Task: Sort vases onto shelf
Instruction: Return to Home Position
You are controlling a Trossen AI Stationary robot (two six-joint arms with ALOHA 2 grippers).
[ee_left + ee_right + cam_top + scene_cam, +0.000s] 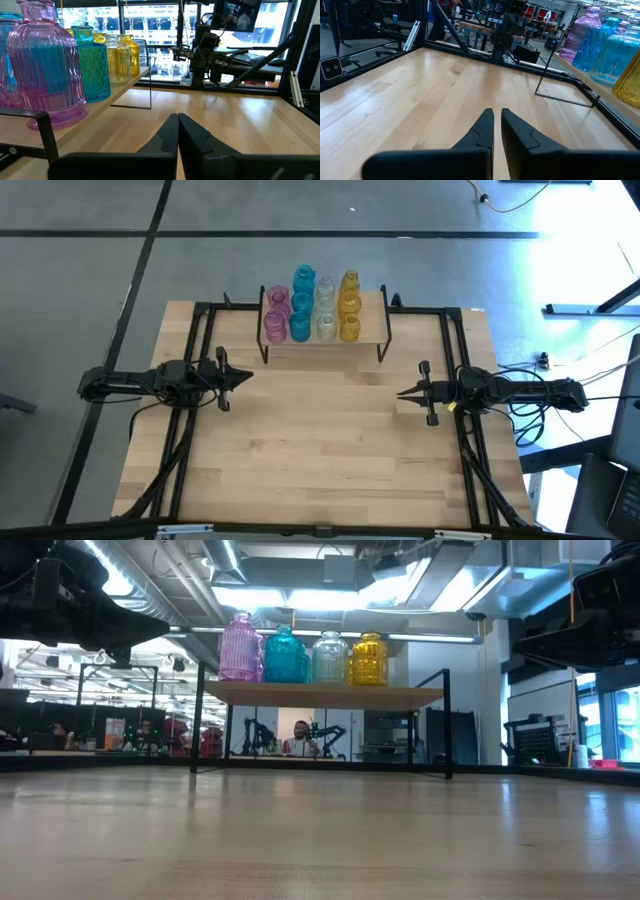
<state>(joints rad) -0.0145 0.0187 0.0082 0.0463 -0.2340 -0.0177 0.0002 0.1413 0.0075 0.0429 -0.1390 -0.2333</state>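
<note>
Glass vases (312,306) stand packed together on the shelf (375,328), sorted by colour into four rows that run front to back: pink (276,314), then teal (302,302), then clear (326,308), then amber (349,306), going from my left to my right. In the low view the front four show side by side on the light board, pink (240,647), teal (286,655), clear (330,658) and amber (369,659), each touching or just beside its neighbour, all upright. The shelf sits at the far middle of the table (320,450) on thin black legs, and the board's right end is bare wood. From my left wrist the pink vase (42,60) looms closest, with a teal one (92,62) and amber ones (125,52) beyond it along the board. From my right wrist the order is reversed: amber glass at the near edge, then teal (620,55), then pink (580,31). My left gripper (243,377) hangs over the table's left side, well apart from the shelf, its fingers pressed together and holding nothing. My right gripper (404,393) hangs over the right side, also well apart from the shelf, pointing inward toward the left one, its fingers closed to a thin slit and empty. A person (300,737) sits in the room behind the table, seen under the shelf.
</note>
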